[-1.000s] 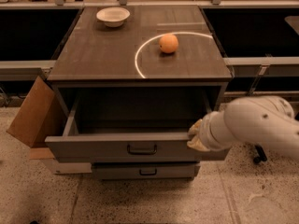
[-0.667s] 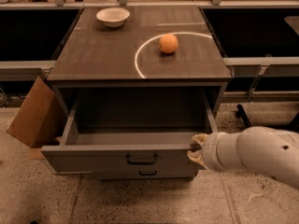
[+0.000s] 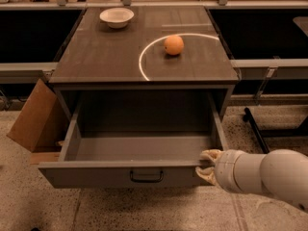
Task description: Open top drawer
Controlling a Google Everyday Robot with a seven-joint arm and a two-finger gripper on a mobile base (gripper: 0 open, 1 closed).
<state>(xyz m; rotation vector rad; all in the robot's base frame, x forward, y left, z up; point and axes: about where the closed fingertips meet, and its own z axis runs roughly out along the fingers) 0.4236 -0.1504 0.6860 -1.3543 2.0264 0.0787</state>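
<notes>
While the top drawer [image 3: 96, 175] stands pulled well out of the cabinet [image 3: 106, 61], its front panel hangs forward over the speckled floor [image 3: 144, 211], which runs on below and in front of it. The dark handle [image 3: 146, 176] sits at the panel's centre, apart from the gripper [image 3: 208, 165]. The gripper is at the panel's right end, against its top edge and corner. Whether it is clamped there or only pressed against it, I cannot tell. The pale arm [image 3: 262, 173] reaches in from the lower right, low over the floor. A cardboard box [image 3: 33, 117] leans just beside the drawer's left wall. A dark bar [image 3: 255, 129] lies on the floor to the right, near the arm. On the cabinet top, an orange [image 3: 173, 44] sits inside a white ring [image 3: 143, 64], well apart from a bowl [image 3: 117, 17] at the back edge.
</notes>
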